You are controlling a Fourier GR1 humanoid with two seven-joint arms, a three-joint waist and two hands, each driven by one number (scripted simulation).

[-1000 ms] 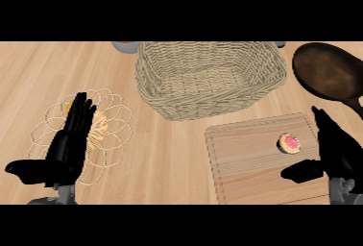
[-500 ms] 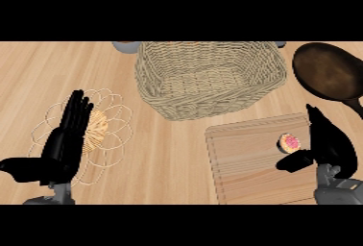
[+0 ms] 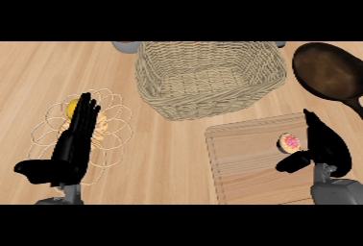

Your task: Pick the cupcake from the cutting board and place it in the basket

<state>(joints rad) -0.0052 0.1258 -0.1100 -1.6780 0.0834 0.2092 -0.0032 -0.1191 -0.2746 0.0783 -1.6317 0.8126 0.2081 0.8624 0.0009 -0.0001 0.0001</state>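
Observation:
A small cupcake [image 3: 288,142] with pink frosting sits on the wooden cutting board [image 3: 248,158] at the lower right. My right hand [image 3: 325,146] stands just right of the cupcake, fingers straight and thumb reaching under it toward the left; it is open and close to the cupcake without curling round it. The woven basket [image 3: 209,77] stands at the top centre, behind the board. My left hand [image 3: 71,144] rests open at the lower left, fingers pointing up.
A wire fruit bowl [image 3: 117,126] with yellow fruit lies under my left hand. A dark frying pan [image 3: 330,72] sits at the upper right, next to the basket. Bare wooden counter separates the wire bowl from the board.
My right hand has moved left and up toward the cupcake, its thumb now beside it. The left hand has shifted slightly.

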